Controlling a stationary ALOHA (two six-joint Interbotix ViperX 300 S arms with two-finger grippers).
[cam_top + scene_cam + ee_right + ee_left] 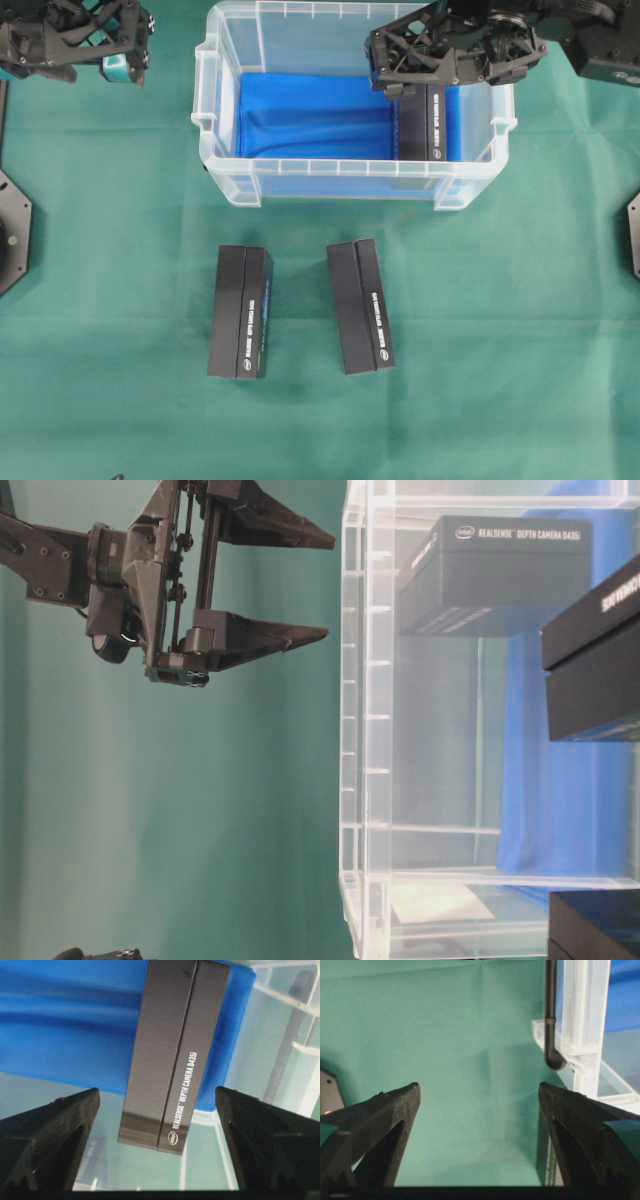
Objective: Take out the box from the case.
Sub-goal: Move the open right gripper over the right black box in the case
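A green cloth covers the table [520, 330], where two black boxes [240, 312] lie near the clear case [352, 180]. Inside, on blue cloth [300, 115] at its right end, lies another box [428, 122], the right claw [157, 1105] spread wide above it. The left claw [325, 585], jaws apart, holds nothing at far left.

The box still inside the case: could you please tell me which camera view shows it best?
The right wrist view: the box lies unobstructed on the blue cloth. Overhead, the right tool covers its far end; the table-level view shows it through the case wall; the left wrist view misses it.

You're at a lab test bench: green cloth [500, 330] covers the table, black arm mounts [12, 232] at frame edges.
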